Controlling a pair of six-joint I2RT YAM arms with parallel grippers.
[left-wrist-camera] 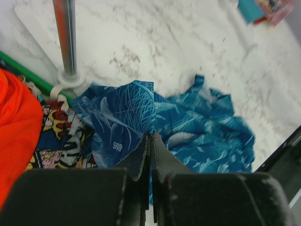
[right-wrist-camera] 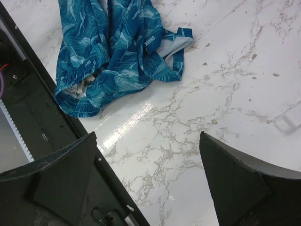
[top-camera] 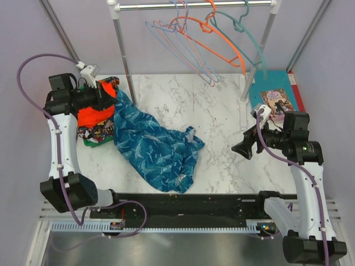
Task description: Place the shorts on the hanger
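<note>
The left end effector (left-wrist-camera: 150, 141) is fully closed, its two fingers pinching an edge of the shorts (top-camera: 155, 144) between their tips (in the left wrist view the fabric folds up into the seam between them). From that grip the shorts spread away over the marble surface (top-camera: 222, 111) in a crumpled heap, reaching toward the right end effector (top-camera: 244, 147) but lying well apart from it. Just beside the left end effector, on its outer side, an orange garment (top-camera: 91, 113) lies on a comic-print cloth (left-wrist-camera: 56, 136) in a green bin (top-camera: 89, 143), and the shorts' gripped end touches that pile. A rack pole (left-wrist-camera: 66, 37) stands just beyond the gripped edge. The right end effector (right-wrist-camera: 146, 155) is spread wide and holds nothing, hanging over bare marble; the shorts' hem (right-wrist-camera: 174, 44) lies ahead of it and to its left. The hanger (top-camera: 183, 55) hangs on the rail (top-camera: 194, 5), far ahead of both end effectors and clear of the shorts, among pink, orange and teal ones.
</note>
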